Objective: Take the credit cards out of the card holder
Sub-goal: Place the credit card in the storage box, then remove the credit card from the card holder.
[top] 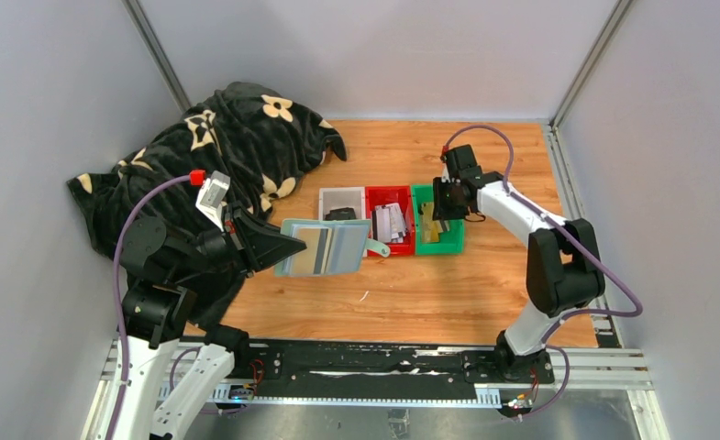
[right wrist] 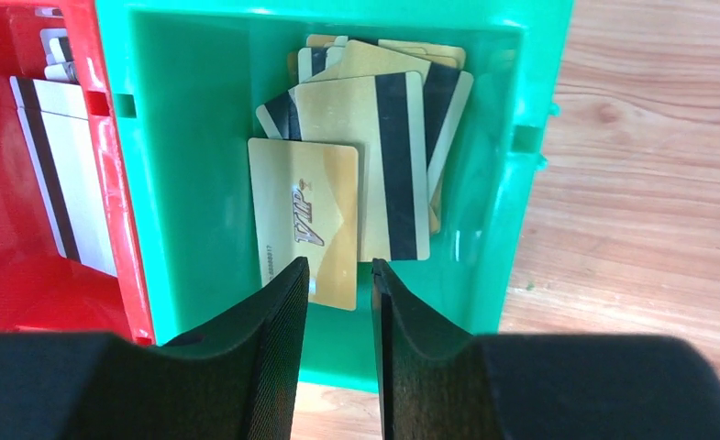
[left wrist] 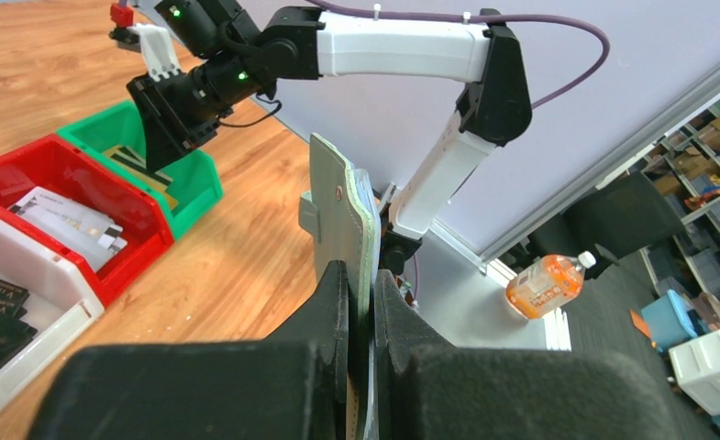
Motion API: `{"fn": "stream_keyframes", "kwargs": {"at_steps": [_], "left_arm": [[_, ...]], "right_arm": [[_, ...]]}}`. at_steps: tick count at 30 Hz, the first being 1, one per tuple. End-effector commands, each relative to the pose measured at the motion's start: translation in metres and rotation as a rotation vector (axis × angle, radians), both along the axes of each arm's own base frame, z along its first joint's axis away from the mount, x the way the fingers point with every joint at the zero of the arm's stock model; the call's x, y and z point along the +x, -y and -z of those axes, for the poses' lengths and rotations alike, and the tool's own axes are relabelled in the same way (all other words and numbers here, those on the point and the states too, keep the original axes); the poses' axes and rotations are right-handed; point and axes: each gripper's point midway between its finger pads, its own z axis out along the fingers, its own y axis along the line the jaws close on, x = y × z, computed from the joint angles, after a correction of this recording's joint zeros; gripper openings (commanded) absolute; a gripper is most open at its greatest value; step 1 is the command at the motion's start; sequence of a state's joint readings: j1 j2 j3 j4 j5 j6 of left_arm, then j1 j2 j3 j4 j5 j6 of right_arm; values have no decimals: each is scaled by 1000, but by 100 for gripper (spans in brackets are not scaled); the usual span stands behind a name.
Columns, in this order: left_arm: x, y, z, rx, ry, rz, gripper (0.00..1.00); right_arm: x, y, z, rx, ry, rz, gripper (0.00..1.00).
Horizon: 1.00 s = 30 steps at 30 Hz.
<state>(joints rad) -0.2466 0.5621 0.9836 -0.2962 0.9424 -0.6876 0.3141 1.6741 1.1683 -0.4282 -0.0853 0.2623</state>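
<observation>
Arm bases sit nearest in the top view, at the near edge of the bench. Left gripper holds the card holder up off the bench, opened flat, pale inside facing up. Its left half shows tan and grey stripes; these could be cards in the slots, but I cannot tell. Beyond it are three trays in a row: white tray with black cards, red tray with silvery-white cards, and green tray with gold cards. Right gripper hangs over the green tray. A dark floral blanket is at far left.

Left wrist view: jaws clamped on the bottom edge of the holder, which stands upright and edge-on. The slots face away, so their contents are hidden. Trays lie to the left, well apart from the holder.

Right wrist view: right gripper is just above the green tray, jaws narrowly parted, nothing between them. The gold pile lies loose on the tray floor.

Progress, as a judgement: most of the job looks done, with cards out and sorted by colour. What is left is checking the holder for leftover cards and pulling them.
</observation>
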Motion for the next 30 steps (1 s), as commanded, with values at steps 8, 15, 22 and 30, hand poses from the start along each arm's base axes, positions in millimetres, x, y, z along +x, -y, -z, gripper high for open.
{"fn": "stream_keyframes", "kwargs": {"at_steps": [8, 15, 22, 30], "left_arm": [[-5, 1, -7, -7, 36, 24, 0], [-14, 3, -3, -4, 53, 71, 0], [-18, 3, 4, 14, 72, 97, 0], [-21, 3, 7, 32, 88, 115, 0]], "right_arm": [[-23, -43, -142, 119, 345, -81, 59], [-81, -95, -258, 631, 640, -308, 77], [-157, -141, -325, 1020, 651, -719, 81], [-226, -182, -338, 1073, 645, -1025, 82]]}}
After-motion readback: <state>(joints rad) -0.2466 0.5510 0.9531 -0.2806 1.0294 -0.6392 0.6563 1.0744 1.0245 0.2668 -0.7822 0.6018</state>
